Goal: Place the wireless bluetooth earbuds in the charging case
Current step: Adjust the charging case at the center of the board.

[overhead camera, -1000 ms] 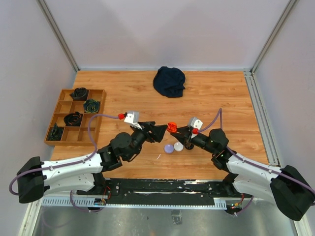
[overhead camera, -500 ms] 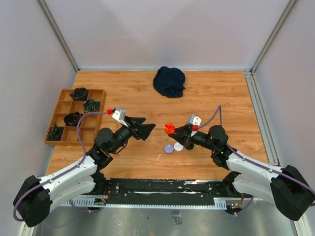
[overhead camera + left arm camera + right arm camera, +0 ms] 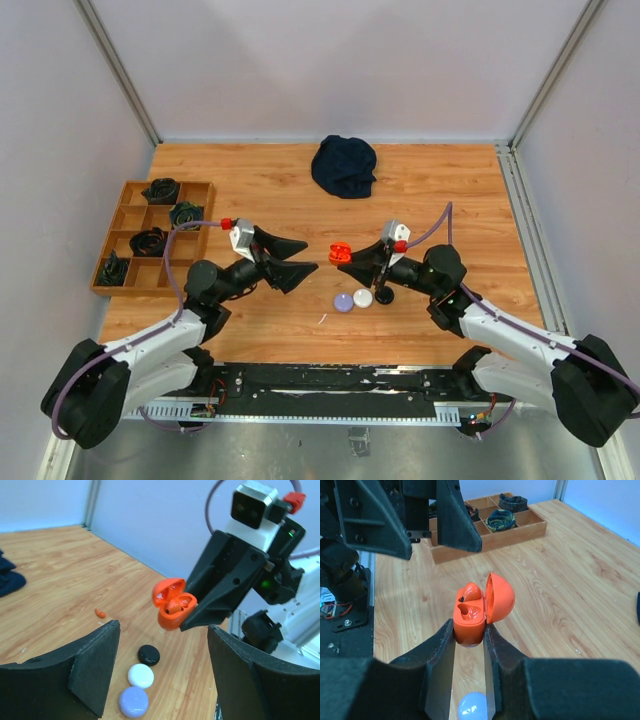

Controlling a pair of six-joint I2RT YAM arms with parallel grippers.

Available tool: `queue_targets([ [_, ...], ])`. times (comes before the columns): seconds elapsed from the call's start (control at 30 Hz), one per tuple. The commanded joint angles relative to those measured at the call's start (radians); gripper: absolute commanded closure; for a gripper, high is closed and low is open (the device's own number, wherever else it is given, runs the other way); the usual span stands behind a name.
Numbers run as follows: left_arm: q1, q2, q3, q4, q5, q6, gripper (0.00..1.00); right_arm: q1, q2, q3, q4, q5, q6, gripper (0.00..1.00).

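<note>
My right gripper is shut on the base of an orange charging case, held above the table with its lid open. One orange earbud sits in the far socket; the near socket shows bare. In the left wrist view the same charging case hangs ahead of my left gripper, which is open with nothing in it and a short way off. A loose orange earbud lies on the wood. From above, the left gripper faces the case.
Black, white and purple round cases lie in a row under the grippers. A wooden compartment tray with dark rolled items stands at the left. A dark cloth lies at the back.
My left gripper has drawn back to the left, away from the orange case that it was touching. The right gripper has shifted the case slightly left.
</note>
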Motion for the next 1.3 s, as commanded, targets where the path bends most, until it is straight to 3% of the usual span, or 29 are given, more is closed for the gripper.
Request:
queue_targets([
  [0.0, 0.011, 0.069, -0.004, 0.236, 0.154, -0.008, 0.26, -0.016, -0.009, 0.051, 0.025, -0.034, 0.036, 0.89],
  [0.17, 0.011, 0.104, -0.021, 0.347, 0.206, -0.018, 0.37, -0.014, -0.025, 0.059, 0.052, -0.057, 0.055, 0.88],
  [0.47, 0.009, 0.135, -0.031, 0.396, 0.237, -0.017, 0.51, -0.01, 0.013, 0.045, 0.207, -0.111, 0.11, 0.88],
  [0.77, -0.002, 0.239, -0.029, 0.57, 0.286, -0.094, 0.53, 0.015, 0.054, 0.061, 0.29, -0.159, 0.127, 0.88],
  [1.27, -0.028, 0.226, -0.006, 0.526, 0.288, -0.066, 0.54, 0.055, 0.11, 0.098, 0.317, -0.248, 0.132, 0.88],
])
